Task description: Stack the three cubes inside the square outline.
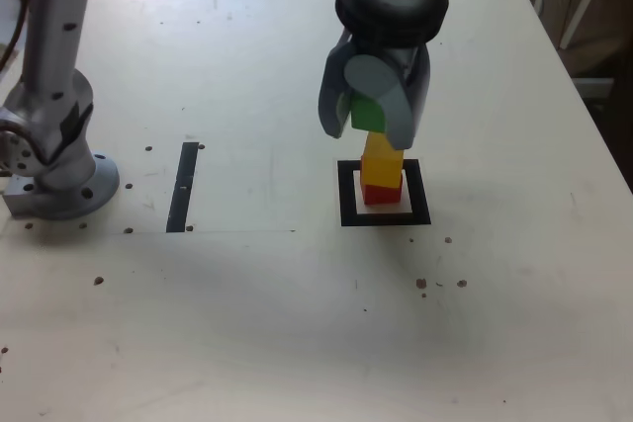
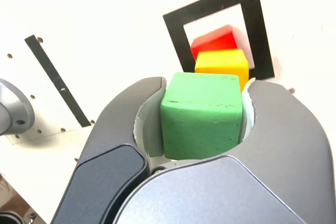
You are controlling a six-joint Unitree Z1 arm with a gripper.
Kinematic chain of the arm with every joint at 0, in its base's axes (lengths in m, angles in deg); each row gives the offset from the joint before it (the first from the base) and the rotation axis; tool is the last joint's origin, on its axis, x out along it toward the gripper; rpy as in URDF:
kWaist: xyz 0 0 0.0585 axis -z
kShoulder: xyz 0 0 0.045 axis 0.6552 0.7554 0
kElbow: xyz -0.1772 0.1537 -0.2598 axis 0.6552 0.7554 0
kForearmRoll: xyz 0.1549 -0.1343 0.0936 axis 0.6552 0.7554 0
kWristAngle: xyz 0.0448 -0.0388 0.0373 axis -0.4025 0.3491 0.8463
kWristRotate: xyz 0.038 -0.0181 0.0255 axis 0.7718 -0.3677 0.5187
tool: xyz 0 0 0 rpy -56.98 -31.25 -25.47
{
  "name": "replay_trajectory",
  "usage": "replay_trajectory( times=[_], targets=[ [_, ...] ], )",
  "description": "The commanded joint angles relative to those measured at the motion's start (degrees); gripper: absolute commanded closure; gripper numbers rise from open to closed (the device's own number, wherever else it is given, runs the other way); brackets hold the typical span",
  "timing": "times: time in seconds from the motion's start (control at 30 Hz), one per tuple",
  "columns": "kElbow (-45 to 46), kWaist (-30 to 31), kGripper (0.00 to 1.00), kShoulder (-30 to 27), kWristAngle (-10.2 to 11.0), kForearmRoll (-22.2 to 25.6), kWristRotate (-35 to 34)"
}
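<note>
1. Gripper (image 1: 368, 137): closed around green cube (image 1: 367, 113), upper centre
2. Yellow cube (image 1: 383, 167) on red cube (image 1: 382, 198), inside square outline (image 1: 348, 214), right of centre
3. Final placement, apparently: align, lower, release

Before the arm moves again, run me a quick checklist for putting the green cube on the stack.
1. Green cube held between the fingers of the hand: ok.
2. Red cube inside the square outline: ok.
3. Yellow cube on top of the red one: ok.
4. Yellow cube squarely aligned on the red: cannot tell.
5. Green cube lined up over the yellow and ready to release: cannot tell.
</note>
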Motion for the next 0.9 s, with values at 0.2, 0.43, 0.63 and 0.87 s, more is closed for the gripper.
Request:
replay_trajectory(
  times=[0.2,0.43,0.63,0.87],
  targets=[
    [-1.76,-0.7,0.78,2.26,0.23,0.19,0.96],
    [-2.18,-0.7,0.78,2.98,-0.04,0.01,0.98],
    [-2.13,-0.7,0.78,3.45,-0.44,-0.31,0.98],
    [-1.92,-0.7,0.45,3.69,-0.81,-0.61,1.33]
  ],
)
